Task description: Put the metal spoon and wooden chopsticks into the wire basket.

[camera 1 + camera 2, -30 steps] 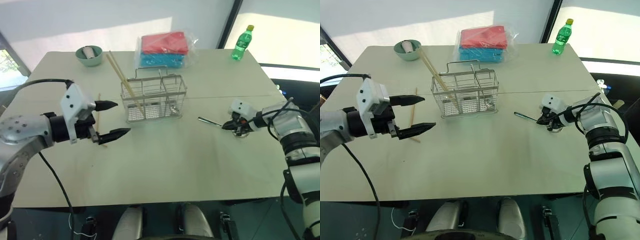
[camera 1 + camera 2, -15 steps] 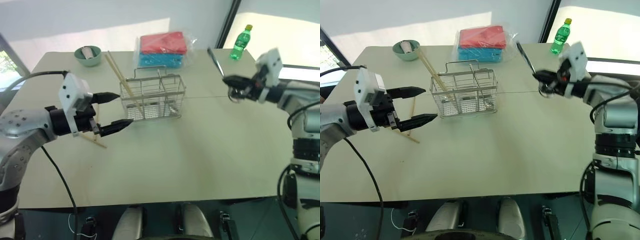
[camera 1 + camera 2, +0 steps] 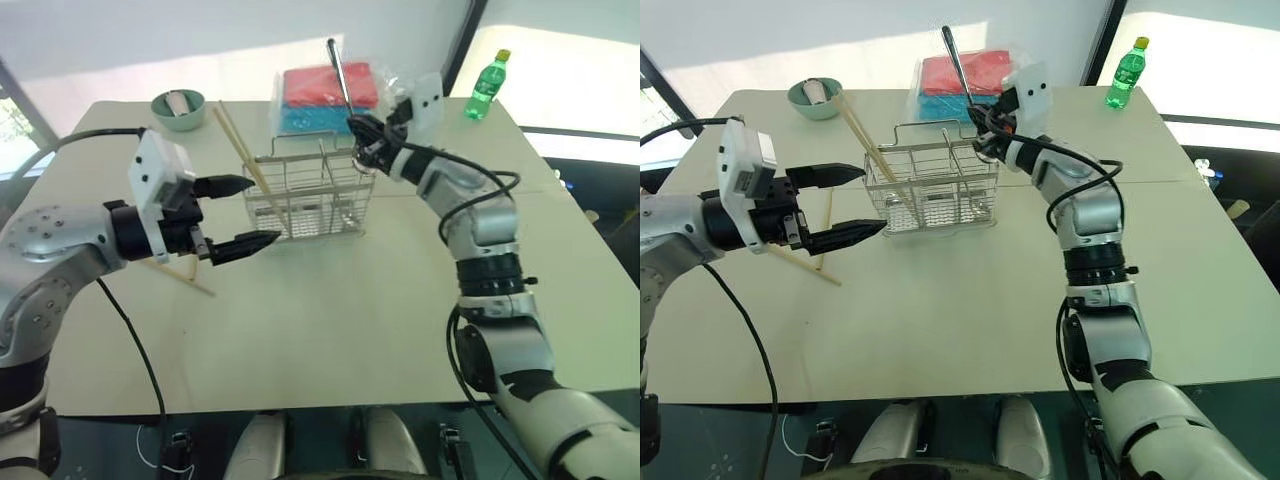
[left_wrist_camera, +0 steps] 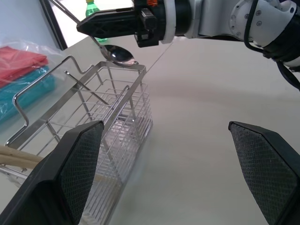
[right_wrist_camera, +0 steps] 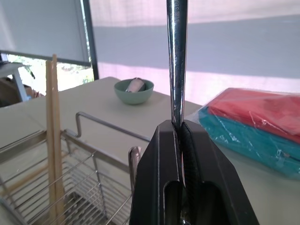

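In the left eye view, the right gripper (image 3: 362, 133) sits at upper centre of the frame, its fingers pressed together on the metal spoon (image 3: 340, 78), whose handle rises steeply above the jaws. The gripper is over the right end of the wire basket (image 3: 308, 194). The left gripper (image 3: 246, 212) is at centre left, jaws spread wide with nothing between them, its fingertips just left of the basket. A pair of wooden chopsticks (image 3: 238, 148) leans out of the basket's left end toward the upper left; another chopstick (image 3: 175, 275) lies on the table (image 3: 330, 320) below the left gripper.

In the left wrist view, the spoon's bowl (image 4: 119, 54) hangs just above the basket's top rim (image 4: 101, 101) at upper centre, held below the black right gripper (image 4: 119, 23). The left fingers (image 4: 77, 164) frame the lower corners, far apart.

In the right wrist view, the spoon handle (image 5: 176, 61) runs straight up from the closed jaws at frame centre; the chopsticks (image 5: 53, 136) stand at left inside the basket.
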Controlling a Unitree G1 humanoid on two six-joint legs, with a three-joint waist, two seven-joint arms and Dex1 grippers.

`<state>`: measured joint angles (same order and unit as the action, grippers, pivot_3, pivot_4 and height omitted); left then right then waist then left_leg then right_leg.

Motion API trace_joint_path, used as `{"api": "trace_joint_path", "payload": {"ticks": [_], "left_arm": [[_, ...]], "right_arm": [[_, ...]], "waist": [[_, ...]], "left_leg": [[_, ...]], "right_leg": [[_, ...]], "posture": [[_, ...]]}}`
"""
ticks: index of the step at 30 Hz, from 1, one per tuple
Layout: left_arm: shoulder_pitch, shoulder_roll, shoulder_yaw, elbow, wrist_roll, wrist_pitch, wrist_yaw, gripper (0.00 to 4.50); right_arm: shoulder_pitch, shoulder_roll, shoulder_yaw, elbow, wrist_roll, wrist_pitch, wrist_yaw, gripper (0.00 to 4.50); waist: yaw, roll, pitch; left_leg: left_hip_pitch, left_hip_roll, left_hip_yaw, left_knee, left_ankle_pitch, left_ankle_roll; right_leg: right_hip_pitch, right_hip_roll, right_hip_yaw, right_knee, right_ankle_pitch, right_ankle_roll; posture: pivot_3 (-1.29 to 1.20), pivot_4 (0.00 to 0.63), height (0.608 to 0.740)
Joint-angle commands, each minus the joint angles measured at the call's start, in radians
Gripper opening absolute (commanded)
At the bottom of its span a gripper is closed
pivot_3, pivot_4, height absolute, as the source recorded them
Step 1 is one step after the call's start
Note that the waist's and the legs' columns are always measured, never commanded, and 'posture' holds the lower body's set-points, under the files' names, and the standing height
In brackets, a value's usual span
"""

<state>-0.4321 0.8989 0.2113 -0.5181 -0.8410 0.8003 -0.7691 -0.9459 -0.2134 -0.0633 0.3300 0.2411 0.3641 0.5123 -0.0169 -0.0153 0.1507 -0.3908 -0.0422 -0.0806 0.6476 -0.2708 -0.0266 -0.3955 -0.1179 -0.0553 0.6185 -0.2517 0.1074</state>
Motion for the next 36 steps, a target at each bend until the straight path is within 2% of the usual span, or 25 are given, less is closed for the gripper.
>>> {"api": "trace_joint_path", "payload": {"ticks": [1, 4, 5, 6, 12, 13, 17, 21, 25, 27, 30, 36], "left_arm": [[-0.002, 0.001, 0.043, -0.044, -0.028, 0.011, 0.030, 4.50], [0.004, 0.004, 0.054, -0.057, -0.041, 0.020, 0.050, 4.50], [0.009, 0.005, 0.060, -0.062, -0.044, 0.023, 0.057, 4.50], [0.013, 0.006, 0.066, -0.066, -0.046, 0.026, 0.063, 4.50], [0.017, 0.008, 0.078, -0.071, -0.059, 0.031, 0.087, 4.50], [0.009, 0.003, 0.077, -0.063, -0.057, 0.030, 0.096, 4.50], [-0.024, -0.031, 0.095, -0.012, -0.051, 0.033, 0.164, 4.50], [-0.061, -0.097, 0.145, 0.065, -0.025, 0.054, 0.334, 4.50], [-0.119, -0.171, 0.198, 0.163, 0.020, 0.120, 0.569, 4.50], [-0.172, -0.236, 0.251, 0.254, 0.114, 0.188, 0.807, 4.50], [-0.223, -0.313, 0.334, 0.342, 0.229, 0.311, 1.072, 4.50], [-0.295, -0.432, 0.436, 0.456, 0.366, 0.446, 1.284, 4.50]], "right_arm": [[-0.051, 0.026, -0.004, 0.060, -0.016, -0.117, -0.024, 0.05], [-0.047, 0.042, -0.002, 0.106, -0.010, -0.137, -0.016, 0.05], [-0.039, 0.049, -0.002, 0.110, -0.005, -0.136, -0.012, 0.72], [-0.032, 0.056, -0.002, 0.113, -0.005, -0.138, -0.015, 1.01], [-0.013, 0.064, 0.000, 0.092, -0.022, -0.146, -0.042, 4.07], [-0.008, 0.051, -0.009, 0.072, -0.018, -0.139, -0.043, 4.39], [-0.003, -0.029, -0.051, -0.057, 0.032, -0.090, -0.005, 4.39], [0.024, -0.201, -0.104, -0.261, 0.179, 0.021, 0.199, 4.39], [0.116, -0.376, -0.129, -0.469, 0.365, 0.191, 0.386, 4.39], [0.207, -0.473, -0.132, -0.584, 0.444, 0.266, 0.474, 4.39], [0.294, -0.534, -0.130, -0.675, 0.501, 0.327, 0.495, 4.39], [0.402, -0.552, -0.129, -0.767, 0.557, 0.389, 0.459, 4.39]], "waist": [[-0.001, 0.000, 0.000], [0.000, 0.000, 0.000], [-0.001, 0.000, 0.000], [-0.001, 0.000, 0.000], [-0.001, 0.000, 0.000], [-0.001, 0.000, 0.000], [0.006, 0.000, 0.000], [0.003, -0.001, 0.000], [0.008, -0.004, -0.001], [0.007, -0.007, -0.003], [0.002, -0.010, -0.003], [0.016, -0.015, -0.003]], "left_leg": [[0.000, 0.000, 0.000, 0.000, 0.000, 0.000], [0.001, 0.001, -0.001, 0.000, 0.001, -0.001], [0.001, 0.001, -0.001, 0.000, 0.001, -0.001], [0.001, 0.001, -0.001, 0.000, 0.001, -0.001], [0.001, 0.001, -0.001, 0.000, 0.001, -0.001], [0.001, 0.001, -0.001, 0.000, 0.001, -0.001], [0.001, 0.000, -0.001, 0.000, 0.001, -0.001], [0.001, 0.000, -0.001, 0.000, 0.001, -0.001], [0.001, 0.000, -0.001, 0.000, 0.001, -0.001], [0.002, 0.000, -0.002, 0.000, 0.000, 0.000], [0.004, 0.001, -0.001, 0.000, 0.000, 0.000], [0.004, 0.001, -0.001, 0.000, 0.000, -0.001]], "right_leg": [[0.000, 0.000, 0.000, 0.001, 0.000, 0.000], [0.000, 0.001, 0.000, 0.003, 0.000, 0.000], [0.000, 0.001, 0.000, 0.003, 0.000, 0.000], [-0.001, 0.001, 0.000, 0.004, 0.000, 0.000], [-0.002, 0.001, 0.001, 0.011, 0.000, 0.000], [-0.002, 0.001, 0.001, 0.011, 0.000, 0.000], [-0.002, 0.001, 0.000, 0.011, 0.000, 0.000], [-0.002, 0.001, 0.000, 0.010, 0.000, 0.000], [-0.001, 0.001, 0.000, 0.010, 0.000, 0.000], [0.000, 0.001, -0.001, 0.009, -0.001, 0.001], [0.002, 0.000, 0.000, 0.005, -0.001, 0.001], [0.001, 0.000, 0.000, 0.006, -0.001, 0.001]], "posture": [[0.00, 0.150, 0.667], [0.00, 0.150, 0.667], [0.00, 0.150, 0.667], [0.00, 0.150, 0.667], [0.00, 0.150, 0.667], [0.00, 0.150, 0.667], [0.00, 0.150, 0.667], [0.00, 0.150, 0.667], [0.00, 0.150, 0.667], [0.00, 0.150, 0.667], [0.00, 0.150, 0.667], [0.00, 0.150, 0.667]]}}
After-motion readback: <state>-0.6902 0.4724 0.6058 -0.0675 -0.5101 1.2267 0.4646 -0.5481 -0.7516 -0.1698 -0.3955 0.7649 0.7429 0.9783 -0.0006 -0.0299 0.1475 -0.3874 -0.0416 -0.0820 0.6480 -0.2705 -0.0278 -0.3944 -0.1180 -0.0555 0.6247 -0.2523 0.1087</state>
